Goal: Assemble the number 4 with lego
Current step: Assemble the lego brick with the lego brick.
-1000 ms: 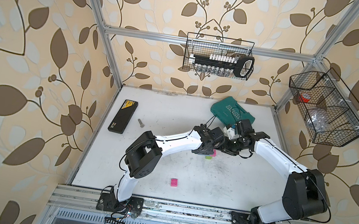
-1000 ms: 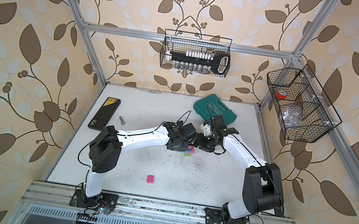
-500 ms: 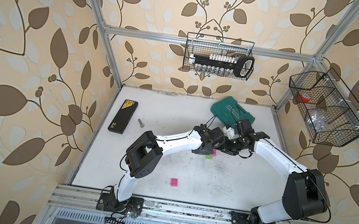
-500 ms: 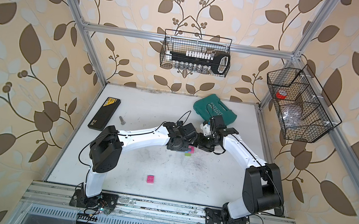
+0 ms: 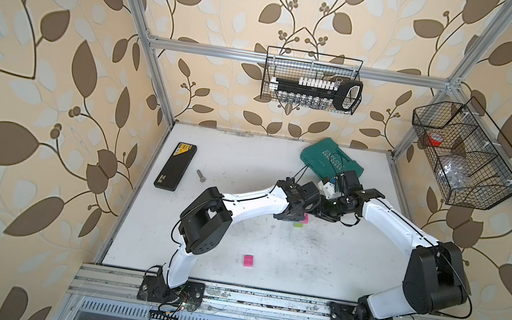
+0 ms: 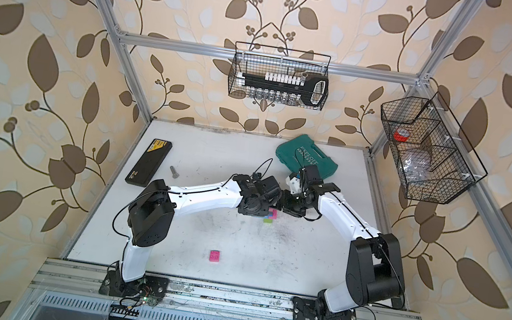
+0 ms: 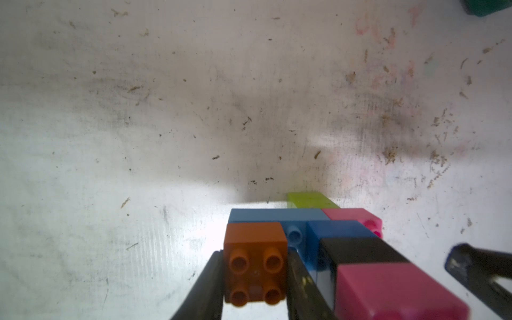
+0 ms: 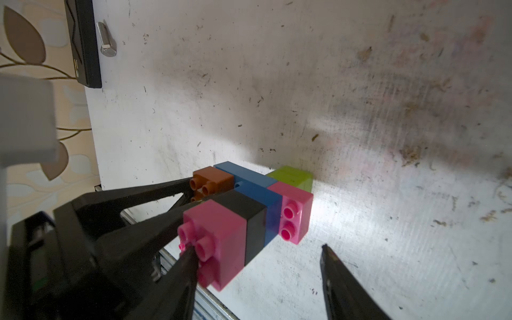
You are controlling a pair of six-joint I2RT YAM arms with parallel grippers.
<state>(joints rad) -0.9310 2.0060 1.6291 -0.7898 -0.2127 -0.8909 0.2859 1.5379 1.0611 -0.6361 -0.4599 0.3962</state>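
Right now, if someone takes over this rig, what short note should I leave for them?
Left gripper: fingers on both sides of the orange brick; whether it grips, I cannot tell.
Right gripper: open, one finger at the pink end of the figure.
Figure: stands upright on the table between both grippers, bricks joined.
Loose pink brick: alone near the table's front edge, probably still to add.

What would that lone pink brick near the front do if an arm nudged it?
It would probably slide rather than roll: the loose pink brick is boxy and sits studs up, flat on the table. It looks squat, so tipping seems unlikely. It appears to be small moulded plastic, so it is likely light and stiff, and a nudge might send it skidding.
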